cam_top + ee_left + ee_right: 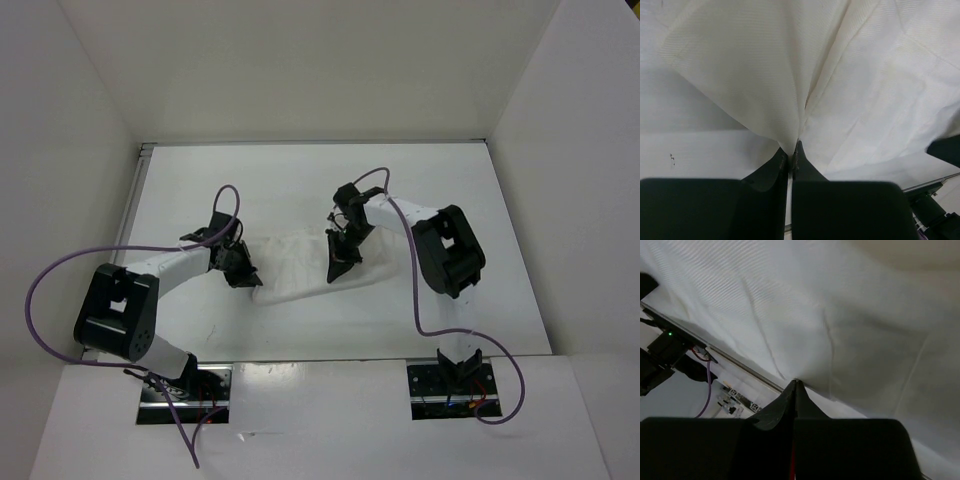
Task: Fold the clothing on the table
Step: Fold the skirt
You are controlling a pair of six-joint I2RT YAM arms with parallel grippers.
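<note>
The clothing [297, 262] lies near the middle of the table [440, 180], somewhat toward the near edge and well apart from every corner, and is stretched as a pale band between the two arms. Its left end is pinched by the left gripper [243, 273], whose jaws are seen closed on the fabric in the left wrist view. Creases are drawn fan-like down into the fingertips [802, 167], and from that tension a firm hold on a gathered edge is judged. Its right end lies free, the jaws of the right gripper [340, 264] shut over the middle of the cloth from which a sharp crease rises. The left end is presumably held so that it can be lifted and carried over in a fold.
</note>
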